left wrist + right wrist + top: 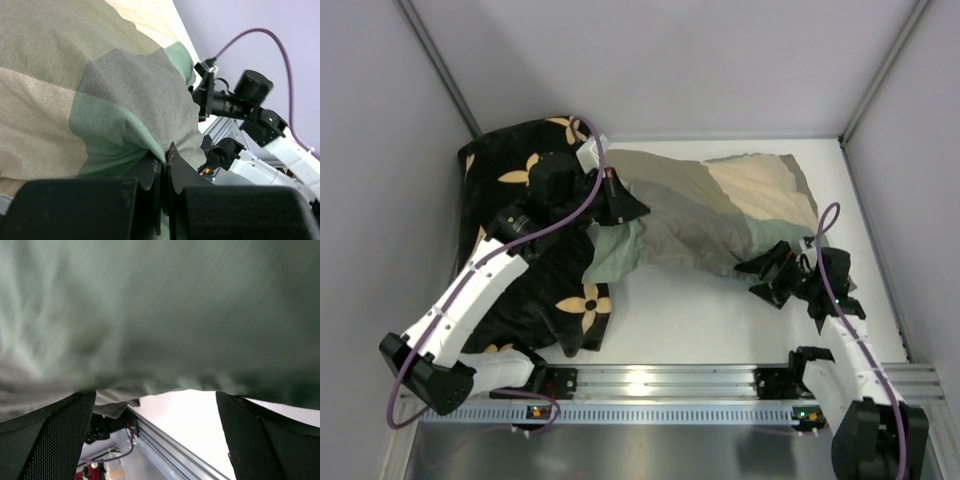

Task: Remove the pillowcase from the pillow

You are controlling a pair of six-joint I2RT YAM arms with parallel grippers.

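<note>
The pillowcase (720, 210) lies bunched across the table's middle in cream, olive-grey and pale green blocks. The pillow does not show; I cannot tell whether it is inside the cover. My left gripper (625, 205) is shut on the pillowcase's left end. In the left wrist view a fold of pale green cloth (115, 125) runs down between the closed fingers of the left gripper (166, 160). My right gripper (775, 275) stands open at the cover's near right edge. In the right wrist view the pillowcase (150, 315) hangs just above the wide gap of the right gripper (157, 435), with nothing between the fingers.
A black cushion with tan flower motifs (520, 290) lies at the left, under the left arm. The white table (700, 320) shows in front of the cover. A metal rail (670, 380) runs along the near edge. Grey walls enclose three sides.
</note>
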